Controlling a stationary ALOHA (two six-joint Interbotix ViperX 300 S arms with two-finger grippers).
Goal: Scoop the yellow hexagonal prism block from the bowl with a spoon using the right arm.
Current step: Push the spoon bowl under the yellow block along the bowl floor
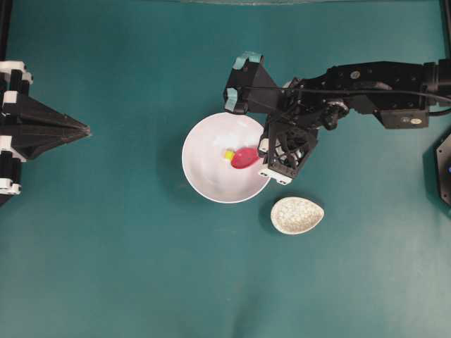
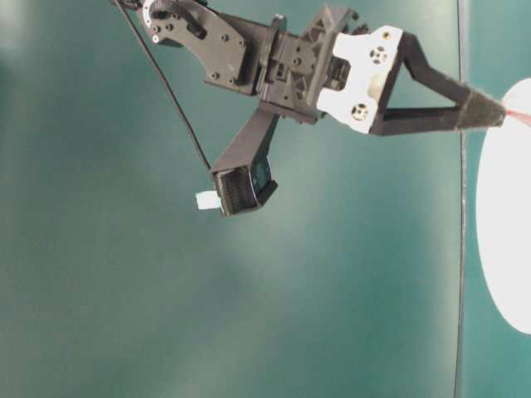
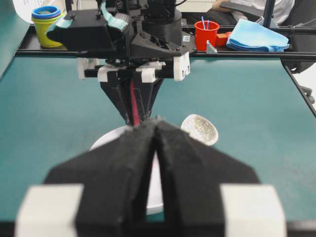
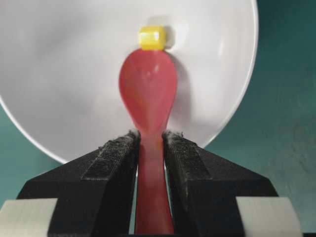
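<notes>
A tiny bright yellow hexagonal block (image 4: 152, 37) sits inside the round glossy white bowl (image 4: 59, 74), touching the tip of the glossy pink-red spoon's (image 4: 148, 94) oval scoop. The right arm's gripper (image 4: 149, 148) is clamped on the spoon's handle at the bowl's rim, with a small speckled beige egg-shaped dish (image 1: 297, 215) near the bowl on the teal table (image 1: 113, 267). The left gripper (image 3: 157, 148) hovers well apart, its padded fingers pressed together on nothing.
</notes>
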